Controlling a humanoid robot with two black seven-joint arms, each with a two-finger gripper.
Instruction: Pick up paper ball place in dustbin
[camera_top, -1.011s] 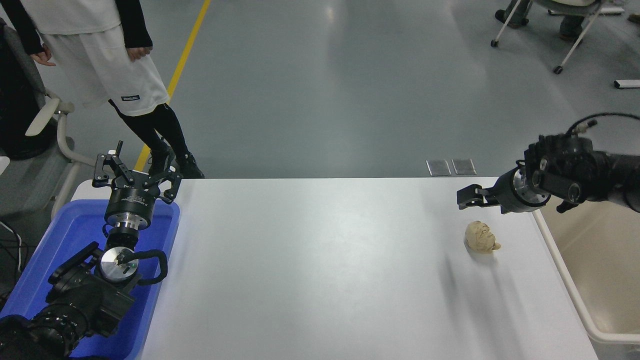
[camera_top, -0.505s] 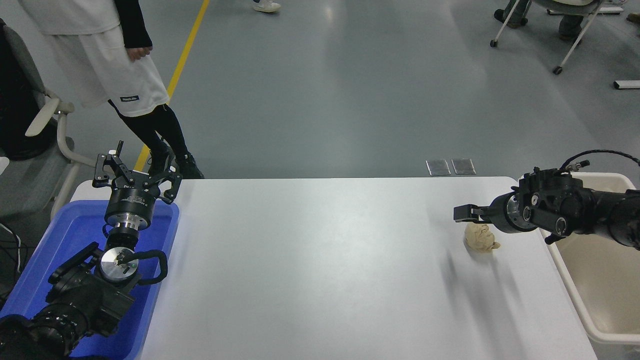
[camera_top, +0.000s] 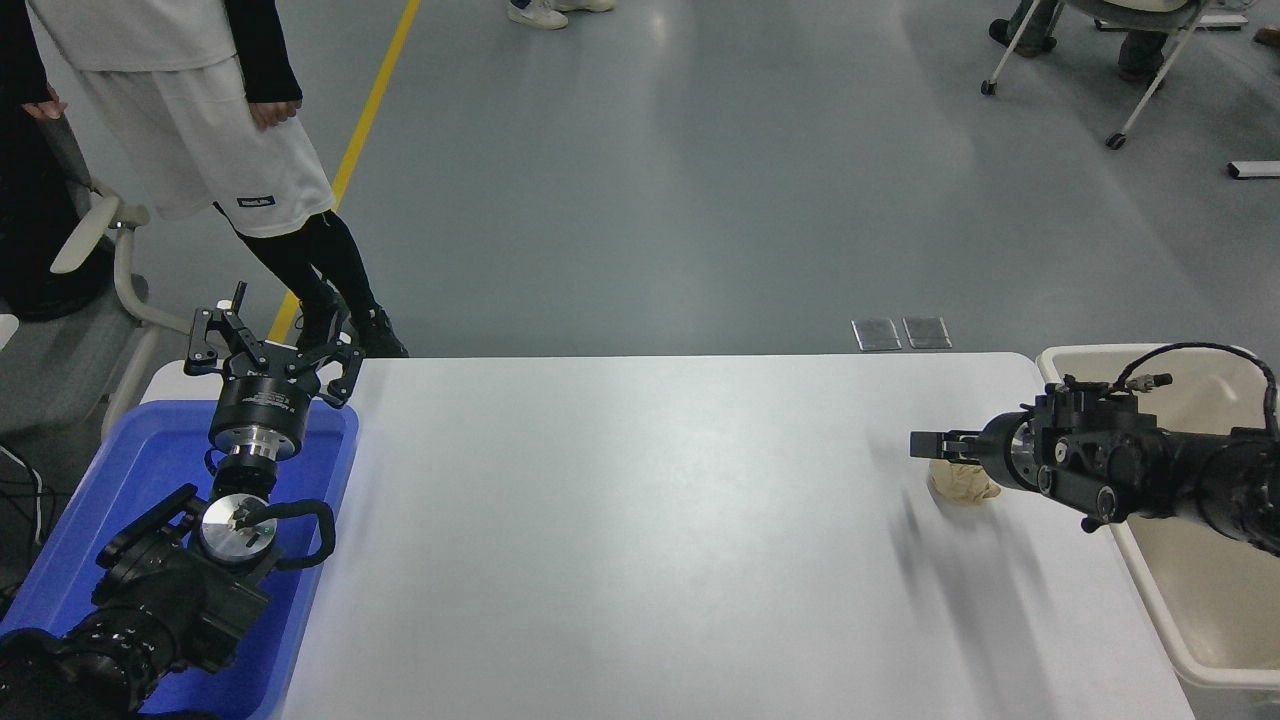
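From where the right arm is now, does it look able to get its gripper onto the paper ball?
Probably yes. The right gripper sits directly over the paper ball, overlapping its top edge in this view, and nothing lies between them on the table. Whether it already touches the ball cannot be told.

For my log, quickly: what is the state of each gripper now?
Left gripper: open, holding nothing, parked above the blue bin.
Right gripper: over the paper ball; open or closed cannot be told.
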